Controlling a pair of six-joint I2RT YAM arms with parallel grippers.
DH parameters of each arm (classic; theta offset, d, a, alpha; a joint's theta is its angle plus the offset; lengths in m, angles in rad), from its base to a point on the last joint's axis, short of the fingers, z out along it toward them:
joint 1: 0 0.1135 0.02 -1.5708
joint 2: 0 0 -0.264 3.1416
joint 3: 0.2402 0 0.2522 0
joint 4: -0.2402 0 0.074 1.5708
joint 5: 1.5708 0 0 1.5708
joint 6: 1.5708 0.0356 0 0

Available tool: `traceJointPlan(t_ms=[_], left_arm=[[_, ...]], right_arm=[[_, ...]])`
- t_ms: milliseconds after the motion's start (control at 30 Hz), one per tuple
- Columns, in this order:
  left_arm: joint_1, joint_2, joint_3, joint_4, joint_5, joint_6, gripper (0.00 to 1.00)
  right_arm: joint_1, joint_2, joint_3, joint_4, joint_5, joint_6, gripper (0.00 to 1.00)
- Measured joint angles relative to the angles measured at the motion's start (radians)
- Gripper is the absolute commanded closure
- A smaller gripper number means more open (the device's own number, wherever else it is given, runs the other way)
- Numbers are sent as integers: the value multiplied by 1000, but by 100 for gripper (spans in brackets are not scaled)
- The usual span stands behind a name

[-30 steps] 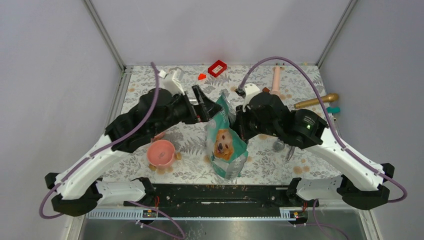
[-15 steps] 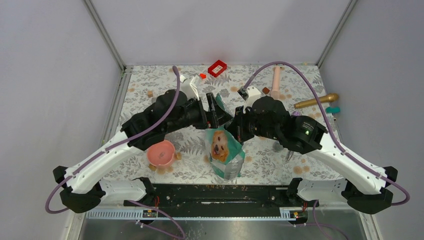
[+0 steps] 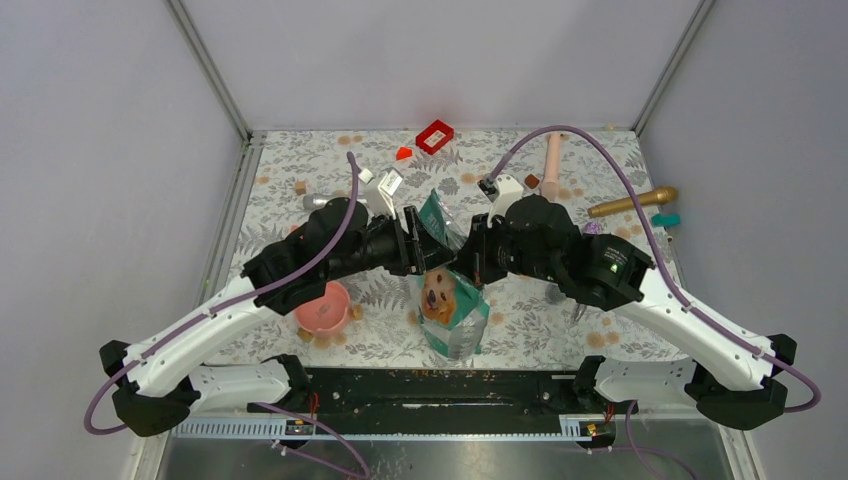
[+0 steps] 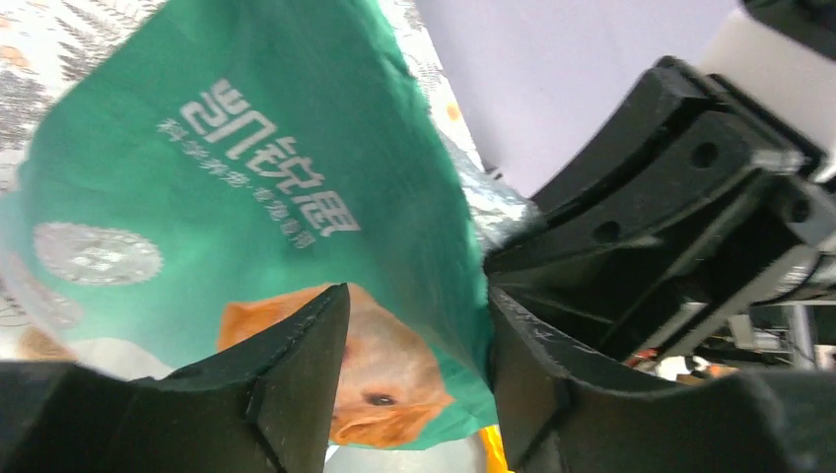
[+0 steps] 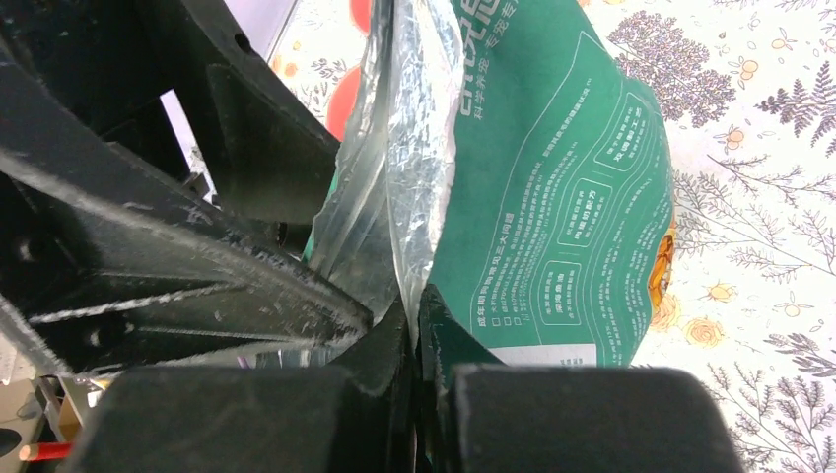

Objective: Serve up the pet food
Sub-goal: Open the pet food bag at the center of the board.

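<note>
A teal-green and white pouch [image 3: 452,305] printed with a golden dog's face stands at the table's middle front. The pet food itself is hidden inside it. My right gripper [image 3: 468,255] is shut on the pouch's silver-lined top edge [image 5: 419,187], pinching it between the fingertips [image 5: 414,325]. My left gripper [image 3: 420,240] comes at the pouch from the left. Its jaws are open, and the pouch's printed front wall [image 4: 246,197] lies in the gap between them [image 4: 419,345], brushing the right-hand finger [image 4: 532,365]. A pink bowl [image 3: 322,307] sits left of the pouch, under my left arm.
A red block [image 3: 434,135] and a small red piece [image 3: 403,153] lie at the back. A pink cylinder [image 3: 551,160], a brass-coloured tool [image 3: 632,202] and a teal piece [image 3: 667,219] lie at the back right. A wooden cube [image 3: 299,186] sits at the left.
My left arm has swung right and nearer, bringing its jaws round the pouch's top while they narrowed. The pouch's top has shifted slightly. The right gripper keeps its pinch.
</note>
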Motion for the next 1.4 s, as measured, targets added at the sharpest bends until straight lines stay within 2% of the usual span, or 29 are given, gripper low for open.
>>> traceJointPlan(t_ms=[33,67,100,267,367,500,667,767,867,967,1000,1067,1100,1133,1233,1400], left_arm=[[0,-1,-1,9,14,3,74],[-2,0,-1,19,23,0,98],[-5,0,-1,29,33,1,100],[-16,21,24,-3,-10,18,100],[-37,23,56,-90,-110,10,100],[-56,-18,59,-186,-229,-37,100],[-58,-88,61,-256,-351,-79,100],[-27,-131,78,-418,-454,-45,100],[-19,-134,119,-495,-480,-2,100],[-19,-120,164,-485,-456,53,100],[-19,-113,172,-472,-444,69,89],[-19,-92,188,-451,-417,97,48],[-19,-78,196,-438,-403,113,29],[-19,-64,203,-417,-385,125,15],[-19,-13,207,-338,-322,144,3],[-19,101,272,-266,-237,149,1]], right_arm=[[0,0,-1,2,1,2,100],[0,-1,-2,4,1,3,100],[0,-2,-4,7,2,4,100],[0,-10,-11,14,24,-5,100],[4,-14,-3,-2,118,-21,100],[12,-20,44,-86,328,-20,100],[29,-44,37,-121,417,-11,100],[15,-122,17,-214,486,-43,100],[9,-182,13,-288,500,-70,100],[5,-205,13,-295,488,-111,100],[3,-208,13,-288,480,-122,100],[-2,-208,13,-271,444,-147,100],[-3,-204,13,-263,423,-158,100],[-4,-199,13,-250,403,-166,100],[-4,-175,13,-212,354,-180,100],[-5,-154,13,-177,314,-179,100]])
